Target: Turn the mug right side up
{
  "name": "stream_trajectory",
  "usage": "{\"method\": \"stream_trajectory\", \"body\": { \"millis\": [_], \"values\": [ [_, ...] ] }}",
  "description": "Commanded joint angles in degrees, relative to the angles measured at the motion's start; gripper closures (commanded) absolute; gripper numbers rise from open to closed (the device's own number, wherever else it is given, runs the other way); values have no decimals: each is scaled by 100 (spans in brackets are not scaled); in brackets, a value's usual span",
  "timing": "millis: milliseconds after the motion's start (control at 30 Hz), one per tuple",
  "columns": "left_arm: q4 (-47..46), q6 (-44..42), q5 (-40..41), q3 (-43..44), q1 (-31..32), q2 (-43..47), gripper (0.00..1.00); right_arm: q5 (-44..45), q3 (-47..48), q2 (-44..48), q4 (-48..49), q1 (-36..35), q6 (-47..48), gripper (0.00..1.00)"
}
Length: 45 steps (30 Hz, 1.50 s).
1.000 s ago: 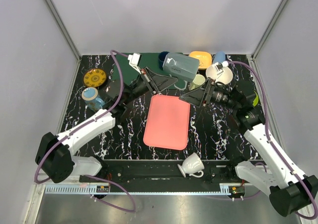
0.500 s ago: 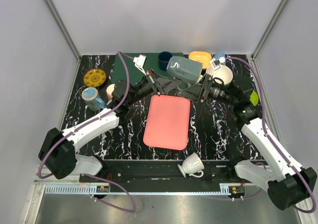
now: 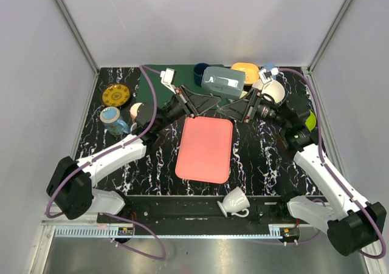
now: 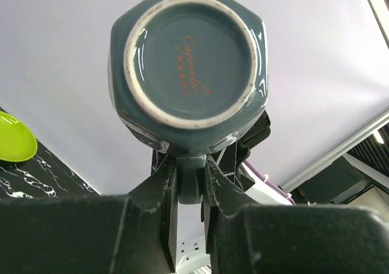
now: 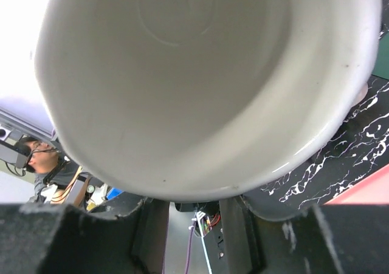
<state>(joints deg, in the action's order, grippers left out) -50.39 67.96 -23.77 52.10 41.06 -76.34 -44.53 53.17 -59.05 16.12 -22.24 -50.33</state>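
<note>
A grey-blue mug (image 3: pixel 220 82) with a white inside hangs on its side in the air over the back of the table, between both arms. My left gripper (image 3: pixel 196 99) is shut on the mug's handle; in the left wrist view the handle (image 4: pixel 189 180) sits pinched between my fingers and the mug's base (image 4: pixel 188 61) faces the camera. My right gripper (image 3: pixel 240 106) is just under the mug's mouth. In the right wrist view the white inside (image 5: pixel 200 73) fills the frame and my right gripper (image 5: pixel 194 225) stands open below the rim.
A pink tray (image 3: pixel 205 147) lies mid-table. A white cup (image 3: pixel 234 201) lies on its side at the front edge. A yellow plate (image 3: pixel 116 95), blue pot (image 3: pixel 111 119) and peach cup (image 3: pixel 138 110) are left. A dark blue cup (image 3: pixel 201 73), orange bowl (image 3: pixel 246 70) and white bowl (image 3: pixel 275 92) are at the back.
Both arms have stayed over the back of the table with the mug between them. The mug has turned from tilted to lying level on its side.
</note>
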Motion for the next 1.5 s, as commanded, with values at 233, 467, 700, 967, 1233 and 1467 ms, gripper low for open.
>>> {"method": "stream_trajectory", "body": {
  "millis": [233,467,700,967,1233,1467],
  "values": [
    [-788,165,-594,-173,376,180,100,410,-175,-63,1745,-26,-478,56],
    [-841,147,-638,-314,429,224,100,472,-289,-72,1860,-26,-575,100],
    [-971,146,-585,-595,333,286,98,647,-79,209,482,-17,380,100],
    [-2272,840,-515,-1245,25,40,60,621,-184,622,-452,-26,875,100],
    [-2432,807,-646,-1938,-211,144,42,1250,-299,789,-1266,-17,1234,100],
    [3479,-2079,721,-1765,-406,2330,28,3493,633,-176,-4334,-105,2536,100]
  ]
}}
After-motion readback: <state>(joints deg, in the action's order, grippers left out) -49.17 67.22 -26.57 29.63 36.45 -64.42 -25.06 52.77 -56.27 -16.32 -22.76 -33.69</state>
